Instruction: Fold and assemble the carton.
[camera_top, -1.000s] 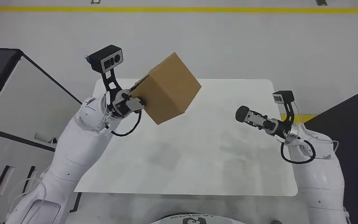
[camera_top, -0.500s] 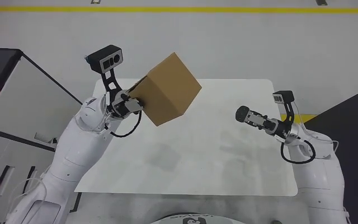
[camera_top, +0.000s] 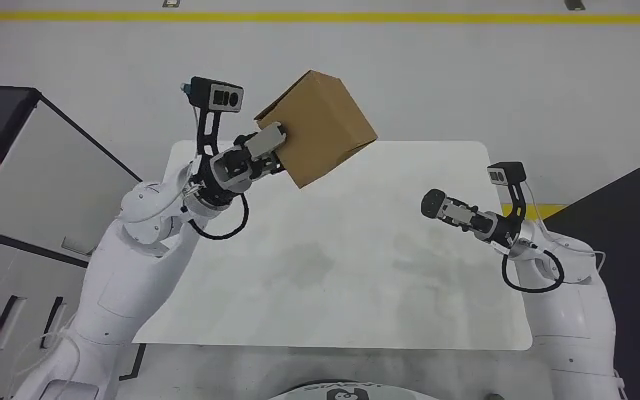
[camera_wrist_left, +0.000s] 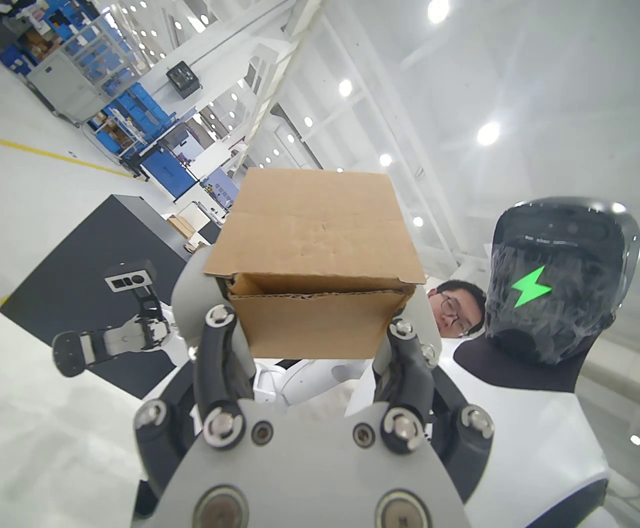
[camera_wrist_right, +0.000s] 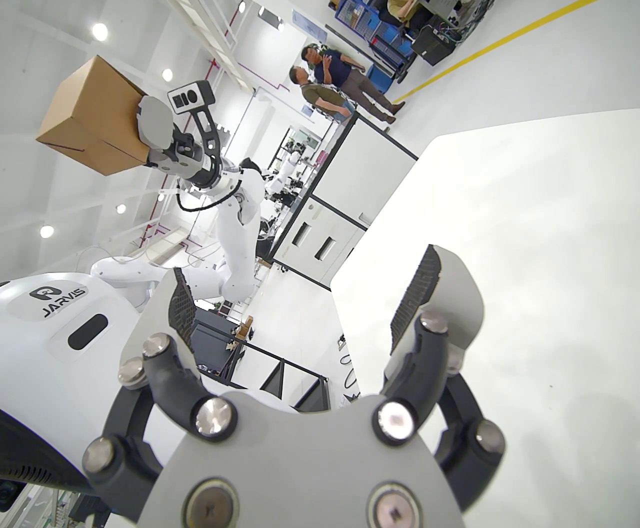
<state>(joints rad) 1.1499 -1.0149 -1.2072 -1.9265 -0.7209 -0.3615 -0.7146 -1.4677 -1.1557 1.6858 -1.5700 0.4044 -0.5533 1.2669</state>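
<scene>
Currently one carton (camera_top: 318, 125), plain brown corrugated board, squared up into a box, is held in the air over the middle of the tabletop's far edge and touches nothing but the left jaws. It is tilted, with one corner uppermost. It is close to cubic, so no long axis can be named with confidence; its depth runs straight out from the left jaws. The left arm (camera_top: 150, 230) is raised, and its jaws are clamped on two opposite walls at the near end of the carton. The left wrist view shows this gripped end: one flap overlaps the next with a dark gap between them, so it is judged not fully seated, and the board there is lightly creased. The right wrist view shows a seam line across the carton's lower face. The right arm (camera_top: 560, 270) is low over the right side of the tabletop, its jaws apart and holding nothing. The carton lies well apart from them, across the tabletop toward the far left and higher. The left arm is the nearer, being in contact. Any pressing of the loose flap likely needs the right jaws to cross that span.
</scene>
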